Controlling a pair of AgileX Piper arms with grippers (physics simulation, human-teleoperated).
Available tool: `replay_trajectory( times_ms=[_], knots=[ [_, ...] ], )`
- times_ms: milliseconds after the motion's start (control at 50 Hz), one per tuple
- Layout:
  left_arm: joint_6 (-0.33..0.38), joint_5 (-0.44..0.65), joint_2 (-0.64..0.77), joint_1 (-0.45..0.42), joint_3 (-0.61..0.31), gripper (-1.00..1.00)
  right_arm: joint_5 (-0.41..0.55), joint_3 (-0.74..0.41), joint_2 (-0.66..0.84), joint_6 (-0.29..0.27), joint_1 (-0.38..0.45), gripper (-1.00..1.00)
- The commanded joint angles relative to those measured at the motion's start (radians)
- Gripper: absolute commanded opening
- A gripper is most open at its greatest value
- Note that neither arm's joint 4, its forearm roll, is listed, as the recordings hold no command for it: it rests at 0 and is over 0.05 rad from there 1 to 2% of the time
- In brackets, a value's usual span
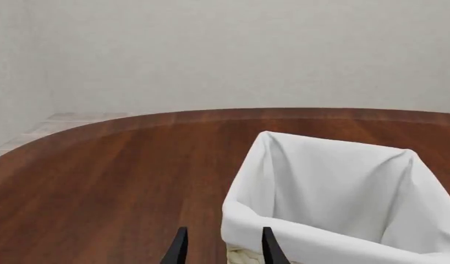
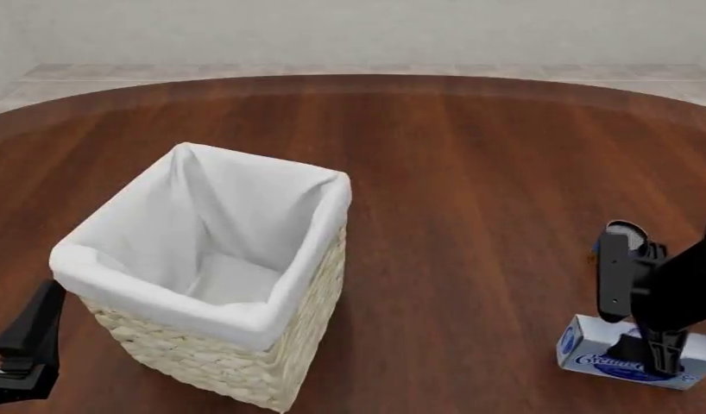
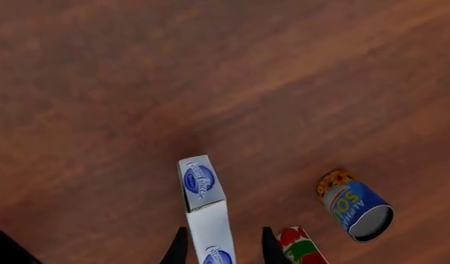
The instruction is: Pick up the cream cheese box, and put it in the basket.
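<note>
The right arm reaches down at the near right of the surface, its wrist bent so the right end effector (image 3: 219, 247) points almost straight down. Its two dark fingers (image 3: 178, 248) stand apart, one on each side of the cream cheese box (image 3: 207, 212). The left end effector (image 1: 221, 247) sits low at the near left, fingers parted, holding nothing.

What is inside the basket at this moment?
The basket shows only its white cloth liner; no object lies on the visible bottom. The near wall hides the near corner inside. The cream cheese box is on the table, at the right gripper.
</note>
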Motion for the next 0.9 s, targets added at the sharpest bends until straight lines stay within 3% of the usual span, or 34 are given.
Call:
replay_trajectory(
  times_ms=[20,400,580,700,720,840,900],
  knots=[
    [0.000,-0.002,0.001,0.000,0.000,1.00,-0.046,0.031,0.052,0.030,0.016,1.00],
    [0.000,-0.002,0.002,0.000,0.000,1.00,-0.102,0.061,0.119,0.070,0.043,1.00],
    [0.000,-0.002,0.001,0.000,0.000,1.00,-0.126,0.074,0.102,0.009,-0.018,1.00],
    [0.000,-0.002,0.001,0.000,0.000,1.00,-0.122,0.087,0.063,0.007,0.023,1.00],
    [0.000,-0.002,0.002,0.000,0.000,1.00,-0.124,0.088,0.054,0.006,0.031,-1.00],
    [0.000,-0.002,0.002,0.000,0.000,1.00,-0.107,0.074,0.032,0.018,0.043,-1.00],
    [0.000,-0.002,0.002,0.000,0.000,1.00,-0.097,0.021,0.024,0.085,0.107,-1.00]
  ],
)
